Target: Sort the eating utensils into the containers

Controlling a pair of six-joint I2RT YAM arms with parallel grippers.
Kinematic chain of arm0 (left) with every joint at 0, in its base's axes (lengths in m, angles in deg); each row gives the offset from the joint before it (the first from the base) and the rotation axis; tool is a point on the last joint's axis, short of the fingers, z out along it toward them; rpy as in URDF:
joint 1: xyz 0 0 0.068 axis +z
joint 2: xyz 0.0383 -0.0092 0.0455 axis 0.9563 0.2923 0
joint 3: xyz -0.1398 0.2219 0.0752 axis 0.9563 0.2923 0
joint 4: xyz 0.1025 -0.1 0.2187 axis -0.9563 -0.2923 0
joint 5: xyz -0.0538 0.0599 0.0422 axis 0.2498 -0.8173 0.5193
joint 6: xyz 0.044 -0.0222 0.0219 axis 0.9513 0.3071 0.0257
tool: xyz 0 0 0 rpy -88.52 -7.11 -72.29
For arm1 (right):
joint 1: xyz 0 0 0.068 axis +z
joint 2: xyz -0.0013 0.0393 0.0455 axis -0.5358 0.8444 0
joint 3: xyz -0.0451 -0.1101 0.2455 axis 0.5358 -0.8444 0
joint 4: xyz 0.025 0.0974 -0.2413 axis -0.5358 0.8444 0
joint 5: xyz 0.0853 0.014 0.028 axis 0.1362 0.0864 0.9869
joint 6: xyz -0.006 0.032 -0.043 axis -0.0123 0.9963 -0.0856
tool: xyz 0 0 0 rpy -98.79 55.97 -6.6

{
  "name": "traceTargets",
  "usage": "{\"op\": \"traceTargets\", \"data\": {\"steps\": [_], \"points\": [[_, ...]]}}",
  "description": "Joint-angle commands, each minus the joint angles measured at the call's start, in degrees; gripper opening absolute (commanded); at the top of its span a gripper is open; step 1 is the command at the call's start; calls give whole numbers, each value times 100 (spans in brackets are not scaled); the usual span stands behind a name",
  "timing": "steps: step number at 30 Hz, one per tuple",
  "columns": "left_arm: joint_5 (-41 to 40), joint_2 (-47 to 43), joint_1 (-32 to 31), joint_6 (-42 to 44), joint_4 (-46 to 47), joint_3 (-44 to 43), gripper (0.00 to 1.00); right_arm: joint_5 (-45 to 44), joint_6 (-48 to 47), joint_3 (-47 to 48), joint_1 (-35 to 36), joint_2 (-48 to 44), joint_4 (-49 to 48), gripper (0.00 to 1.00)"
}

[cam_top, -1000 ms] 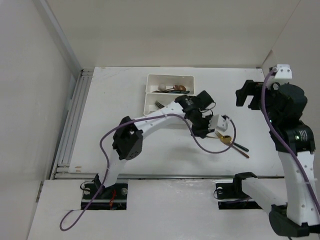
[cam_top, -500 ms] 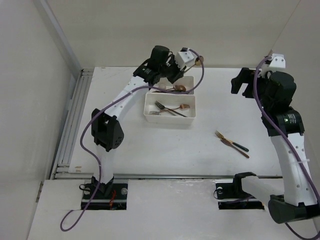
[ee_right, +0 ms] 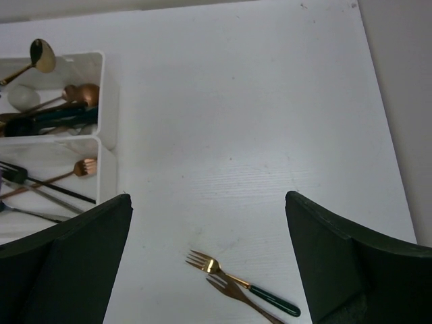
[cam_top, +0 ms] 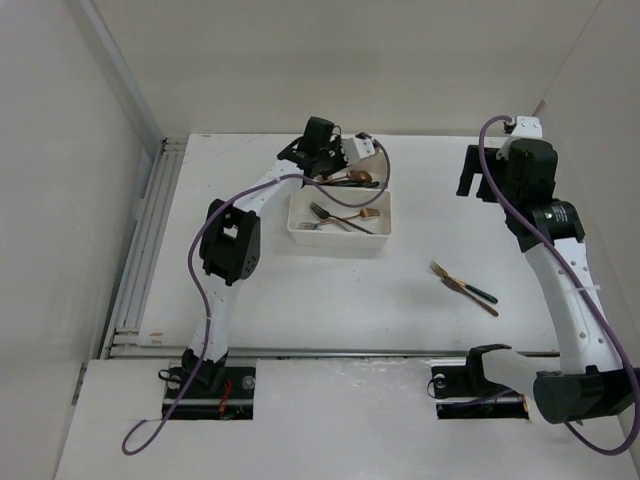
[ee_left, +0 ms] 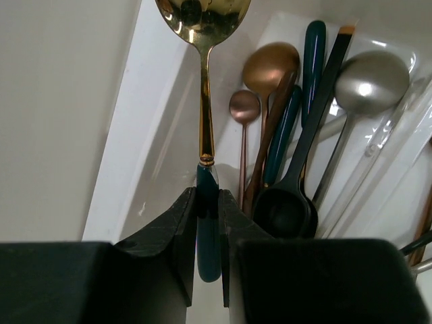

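Left gripper [ee_left: 208, 202] clamped on the gold spoon [ee_left: 204, 88] by its dark handle, above the far tray [ee_left: 156, 121] near the table's [cam_top: 300, 300] far edge. I would lower it parallel to the spoons [ee_left: 290, 135] there before letting go. Right gripper [cam_top: 478, 180] spread, empty; forks [cam_top: 462, 285] lie toward the table's right edge.

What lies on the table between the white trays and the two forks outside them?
Nothing. In the right wrist view, the table between the trays and the forks is bare. The top view shows the same.
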Motion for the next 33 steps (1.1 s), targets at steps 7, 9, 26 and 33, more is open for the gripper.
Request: {"op": "traceTargets", "data": {"steps": [7, 9, 26, 33], "points": [[-127, -60, 67, 494, 100, 88, 26, 261, -609, -84, -153, 4, 403, 100], [-180, -122, 67, 382, 100, 88, 55, 650, -865, 170, -267, 250, 1103, 100], [189, -1237, 663, -2702, 267, -1107, 77, 204, -3107, -2075, -268, 937, 1012, 60], [1146, -1519, 1612, -4476, -330, -1107, 77, -228, -3853, -3998, -268, -91, -358, 56]]}}
